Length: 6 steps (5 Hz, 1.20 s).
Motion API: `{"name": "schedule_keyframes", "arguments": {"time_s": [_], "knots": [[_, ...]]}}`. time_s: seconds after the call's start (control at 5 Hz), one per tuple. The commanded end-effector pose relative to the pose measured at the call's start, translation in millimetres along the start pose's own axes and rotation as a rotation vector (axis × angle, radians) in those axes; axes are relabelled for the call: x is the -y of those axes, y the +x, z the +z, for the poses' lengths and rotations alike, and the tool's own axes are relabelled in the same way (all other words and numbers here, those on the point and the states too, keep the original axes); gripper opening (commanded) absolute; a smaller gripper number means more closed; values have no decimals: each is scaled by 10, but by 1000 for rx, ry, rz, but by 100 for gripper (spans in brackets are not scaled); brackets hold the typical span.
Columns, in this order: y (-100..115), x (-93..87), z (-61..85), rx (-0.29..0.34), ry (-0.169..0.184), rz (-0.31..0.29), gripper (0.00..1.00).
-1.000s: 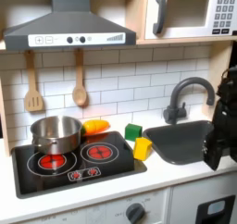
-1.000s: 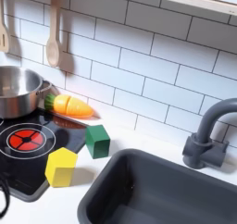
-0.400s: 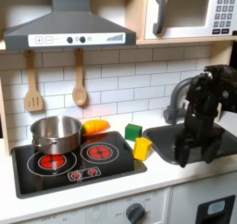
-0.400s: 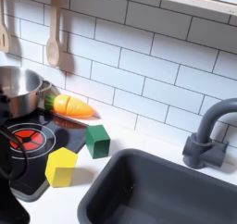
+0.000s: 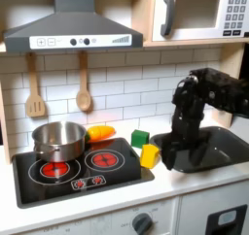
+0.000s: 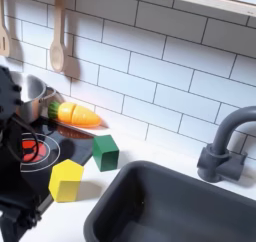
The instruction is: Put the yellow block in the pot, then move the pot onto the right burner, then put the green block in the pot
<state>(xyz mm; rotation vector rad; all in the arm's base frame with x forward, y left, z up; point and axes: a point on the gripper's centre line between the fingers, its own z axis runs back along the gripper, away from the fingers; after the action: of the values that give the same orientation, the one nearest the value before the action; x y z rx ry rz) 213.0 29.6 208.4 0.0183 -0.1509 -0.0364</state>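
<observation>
The yellow block (image 5: 149,156) lies on the desk (image 5: 107,202) at the stove's (image 5: 82,170) front corner, just beside the green block (image 5: 140,138). The claw (image 5: 172,158) hangs close on the first exterior view's right; its grip is open. The pot (image 5: 59,140) sits on the far burner.

White tiled wall (image 5: 126,79) behind the stove (image 5: 83,166); range hood (image 5: 68,30) above it, microwave (image 5: 199,13) upper right, sink (image 6: 170,206) beside it.
</observation>
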Motion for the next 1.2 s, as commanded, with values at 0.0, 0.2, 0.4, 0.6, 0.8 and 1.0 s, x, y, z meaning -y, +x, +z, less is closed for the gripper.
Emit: {"name": "schedule_keyframes", "arguments": {"time_s": [0.0, 0.2, 0.4, 0.6, 0.8, 1.0], "knots": [[428, -179, -135, 18, 2, -43, 100], [582, -196, -172, 36, 3, -74, 100], [704, -168, -183, 56, -21, -125, 100], [778, -149, -197, 74, -42, -152, 100], [812, -100, -213, 90, -89, -203, 100], [796, -142, -214, 87, -85, -182, 100]]}}
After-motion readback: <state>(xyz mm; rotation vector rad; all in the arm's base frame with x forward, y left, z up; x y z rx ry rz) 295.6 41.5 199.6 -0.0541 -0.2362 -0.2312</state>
